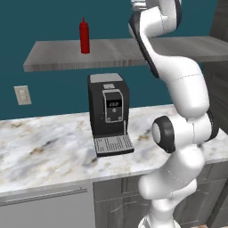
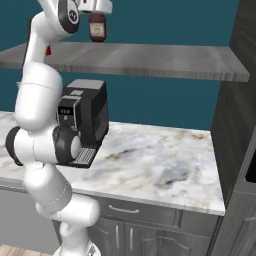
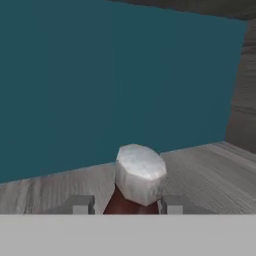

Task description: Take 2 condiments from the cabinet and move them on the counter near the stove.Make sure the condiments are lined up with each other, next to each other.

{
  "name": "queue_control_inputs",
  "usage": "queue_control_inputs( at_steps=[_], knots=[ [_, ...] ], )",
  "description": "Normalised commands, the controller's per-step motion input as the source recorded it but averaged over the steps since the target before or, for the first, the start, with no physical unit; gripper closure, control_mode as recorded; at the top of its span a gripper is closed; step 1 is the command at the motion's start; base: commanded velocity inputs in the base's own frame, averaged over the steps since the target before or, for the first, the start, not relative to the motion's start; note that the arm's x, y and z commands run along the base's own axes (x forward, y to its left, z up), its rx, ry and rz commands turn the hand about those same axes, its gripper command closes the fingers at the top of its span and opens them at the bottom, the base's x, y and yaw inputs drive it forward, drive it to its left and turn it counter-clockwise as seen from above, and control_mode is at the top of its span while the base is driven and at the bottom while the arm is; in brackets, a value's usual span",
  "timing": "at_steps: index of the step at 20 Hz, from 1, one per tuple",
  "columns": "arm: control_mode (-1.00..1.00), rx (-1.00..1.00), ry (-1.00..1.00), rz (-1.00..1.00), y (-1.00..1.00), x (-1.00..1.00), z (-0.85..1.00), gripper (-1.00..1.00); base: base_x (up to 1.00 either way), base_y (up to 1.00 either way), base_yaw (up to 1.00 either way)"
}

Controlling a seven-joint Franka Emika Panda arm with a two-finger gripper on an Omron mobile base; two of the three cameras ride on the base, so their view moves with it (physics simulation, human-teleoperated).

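The jaws are clamped on the squat brown bottle point(image 2: 97, 27), which stands upright directly between them just above the floating shelf point(image 2: 150, 60), its long axis vertical, while the red squeeze bottle point(image 1: 84, 36) waits well apart along that shelf.

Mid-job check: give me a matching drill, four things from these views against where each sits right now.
1. red squeeze bottle
2. brown bottle
3. coffee machine
4. wall outlet

a. on the marble counter
b. between the claw fingers, above the shelf
c. standing free on the shelf
d. on the teal wall

Pairs: 1-c, 2-b, 3-a, 4-d
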Motion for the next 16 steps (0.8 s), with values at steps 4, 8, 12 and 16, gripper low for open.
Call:
queue_control_inputs(
  at_steps=[4,8,12,16],
  knots=[
    [-1.00,0.00,-0.07,0.05,-0.02,-1.00,0.45,1.00,0.00,0.00,0.00],
    [-1.00,0.00,0.00,0.07,0.00,-1.00,0.00,1.00,0.00,0.00,0.00],
    [-1.00,0.00,0.00,0.07,-0.03,-1.00,-0.14,1.00,0.00,0.00,0.00],
    [-1.00,0.00,0.00,0.09,-0.15,-1.00,-0.28,1.00,0.00,0.00,0.00]
  ],
)
